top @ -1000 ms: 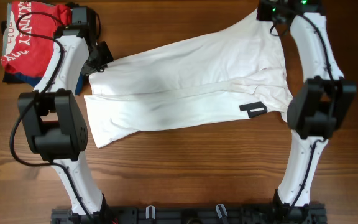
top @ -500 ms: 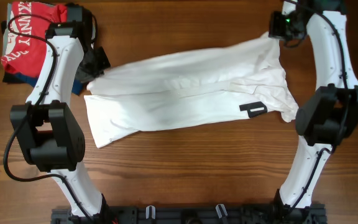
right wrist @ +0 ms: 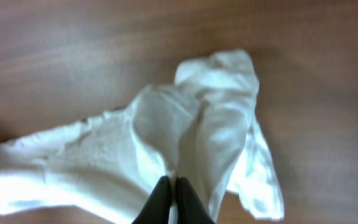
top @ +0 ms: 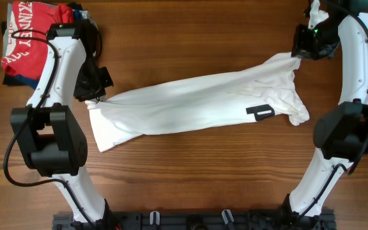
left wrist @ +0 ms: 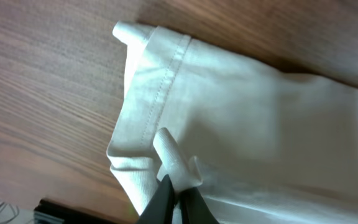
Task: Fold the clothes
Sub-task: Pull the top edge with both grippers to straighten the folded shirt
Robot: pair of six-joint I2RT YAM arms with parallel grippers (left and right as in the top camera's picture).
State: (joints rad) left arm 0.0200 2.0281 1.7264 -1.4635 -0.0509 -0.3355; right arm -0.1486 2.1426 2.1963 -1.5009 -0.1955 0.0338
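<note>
The white T-shirt (top: 190, 105) lies stretched across the table's middle, a black print near its right end. My left gripper (top: 94, 96) is shut on the shirt's hemmed left edge (left wrist: 166, 93), with fabric pinched between the fingers (left wrist: 178, 198). My right gripper (top: 299, 54) is shut on the shirt's upper right corner, holding a bunch of cloth (right wrist: 185, 137) between the fingertips (right wrist: 174, 198). No lettering shows.
A red T-shirt with white lettering (top: 34, 32) sits on a folded navy garment (top: 21, 80) at the far left corner. Bare wooden table (top: 203, 172) runs along the front. The arm bases stand at the front edge.
Both grippers have pulled the shirt's far edge toward the front, the left moving nearer and the right moving right and nearer. The shirt's top layer has come over, narrowing the shirt.
</note>
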